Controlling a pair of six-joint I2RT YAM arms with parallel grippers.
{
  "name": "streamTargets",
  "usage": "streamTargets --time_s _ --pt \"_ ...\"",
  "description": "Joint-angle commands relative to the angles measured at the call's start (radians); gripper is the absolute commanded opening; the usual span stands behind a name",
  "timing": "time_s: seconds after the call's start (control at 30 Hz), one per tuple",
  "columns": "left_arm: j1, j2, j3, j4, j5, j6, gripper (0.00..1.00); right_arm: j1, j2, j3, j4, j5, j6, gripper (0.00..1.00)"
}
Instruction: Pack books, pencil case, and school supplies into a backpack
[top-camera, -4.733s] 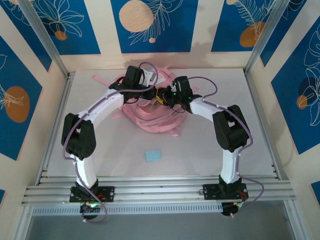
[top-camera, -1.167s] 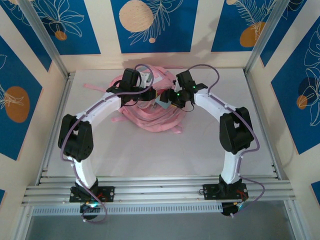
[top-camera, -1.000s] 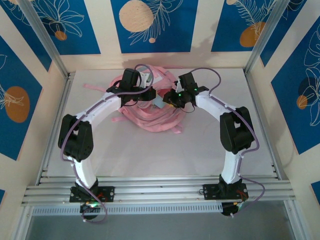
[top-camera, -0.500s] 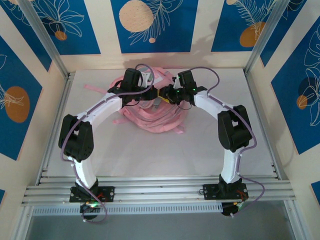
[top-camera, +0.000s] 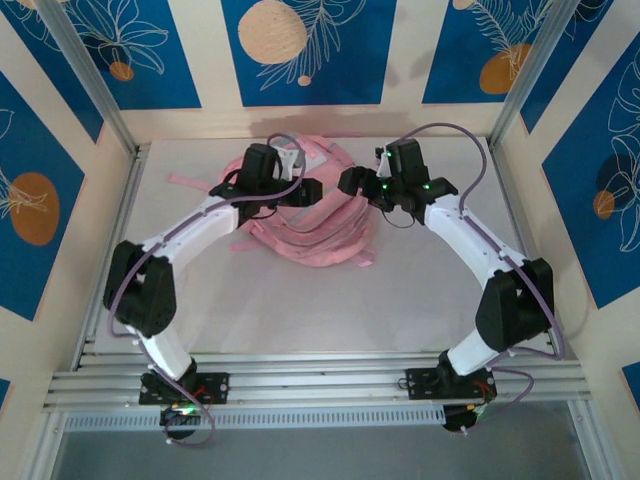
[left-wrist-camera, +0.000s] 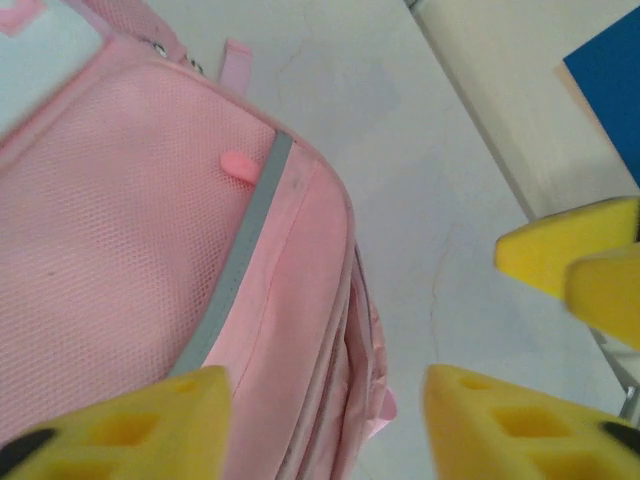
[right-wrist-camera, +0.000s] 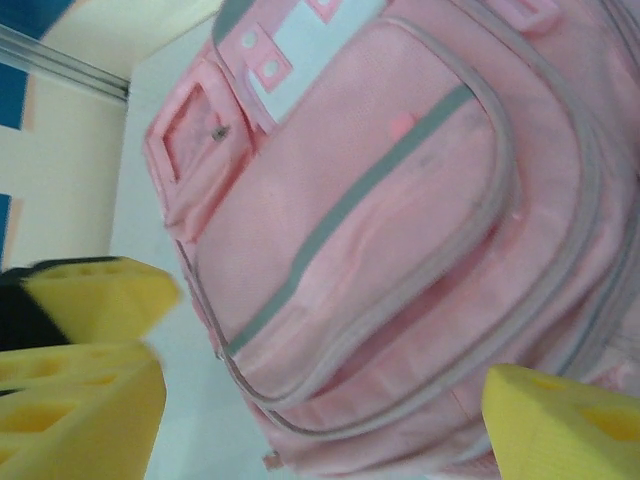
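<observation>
The pink backpack (top-camera: 312, 228) lies at the back middle of the table, its front pocket with a grey stripe (right-wrist-camera: 350, 200) facing up and its zip seams closed as far as I see. My left gripper (top-camera: 311, 191) hovers over the backpack's left top, open, with pink fabric (left-wrist-camera: 150, 260) and bare table below the yellow fingers (left-wrist-camera: 120, 420). My right gripper (top-camera: 348, 180) hangs just right of it, open wide above the pocket, its fingers (right-wrist-camera: 570, 420) holding nothing. The two grippers' tips face each other, a small gap apart. The books, pencil case and school supplies are out of view.
Long pink straps (top-camera: 198, 182) trail left from the backpack, and a short one (top-camera: 355, 262) pokes out at its near edge. Bare white table (top-camera: 320, 320) lies between the backpack and the front rails (top-camera: 320, 380). Patterned walls close in on three sides.
Both grippers have opened and drawn apart. The right arm has swung right and up from the backpack's top. The blue pad seen on the table earlier is gone from there.
</observation>
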Motion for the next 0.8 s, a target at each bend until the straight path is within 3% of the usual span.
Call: streamTargets --time_s 0.0,0.23,0.33,0.63,0.77 --pt "0.015 -0.101 -0.086 -0.003 -0.06 0.075 0.61 0.004 0.009 -0.065 -0.062 0.033 -0.029 0.85" --pt "0.056 -0.202 -0.275 -0.009 -0.084 0.227 0.63 -0.001 0.05 -0.135 0.031 -0.029 0.019 0.88" --pt "0.083 -0.188 -0.309 0.003 -0.055 0.271 0.7 -0.001 0.077 -0.15 0.077 -0.062 0.046 0.88" --pt "0.135 -0.059 -0.265 -0.053 0.064 0.315 0.73 0.004 0.101 -0.175 0.12 -0.07 0.072 0.89" --pt "0.135 0.005 -0.213 -0.124 0.065 0.315 0.73 0.004 0.102 -0.177 0.123 -0.066 0.075 0.89"
